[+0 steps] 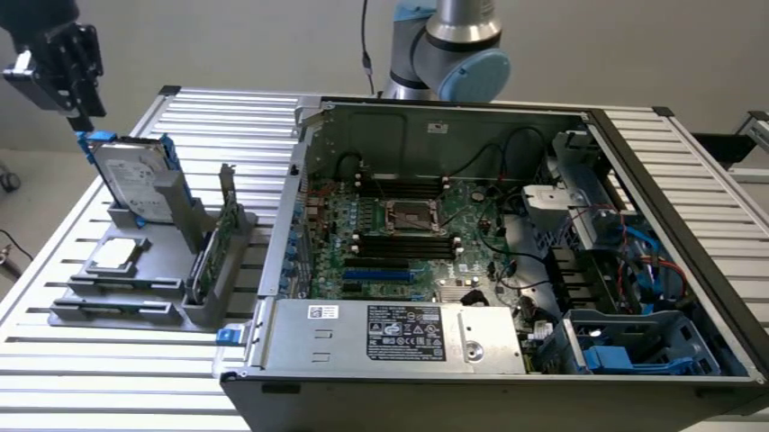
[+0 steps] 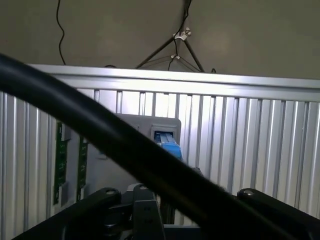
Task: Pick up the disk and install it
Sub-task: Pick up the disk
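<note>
The end effector point(image 1: 82, 115) is seen part open just above the upright disk point(image 1: 126, 175). Pickup is judged still to come; alignment over its blue rails point(image 1: 86, 148) is called for.

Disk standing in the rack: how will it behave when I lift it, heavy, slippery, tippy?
The disk looks metal-cased, so probably stiff and heavy for its size. Standing on edge in the grey holder, it may tip if nudged.
</note>
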